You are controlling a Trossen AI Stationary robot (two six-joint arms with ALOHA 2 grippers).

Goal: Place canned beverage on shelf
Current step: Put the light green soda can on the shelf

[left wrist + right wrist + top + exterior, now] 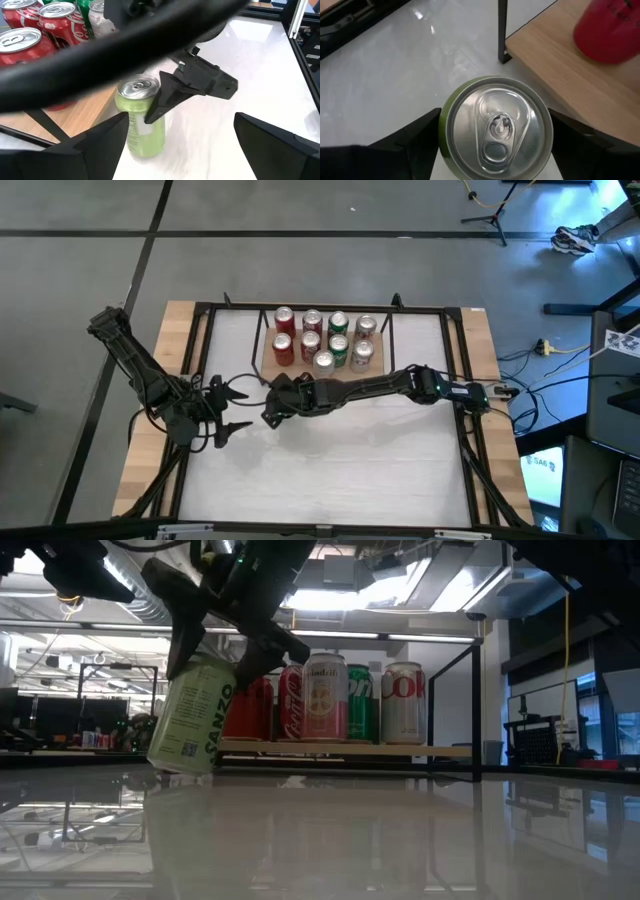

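Observation:
A light green can [192, 718] is tilted over the white table just off the near left corner of the shelf [268, 370]. My right gripper [272, 408] is shut on it. The shelf is a low wooden board in a black wire frame, and several red, green and pink cans [325, 338] stand on it. My left gripper [238, 408] waits open to the left of the green can, its fingers [85, 150] apart with nothing between them. My right gripper pinches the green can by its side wall near the top rim [445, 125], one finger [412, 142] on each side. The fingers come slanting down from above. The can hangs tilted below them. I cannot tell whether its bottom edge [178, 768] touches the table.
A black frame [330, 308] runs round the table. The shelf's black corner post [502, 30] stands close beside the green can. Bare wood [560, 70] shows at the shelf's near left. White tabletop [340, 460] stretches toward the near edge.

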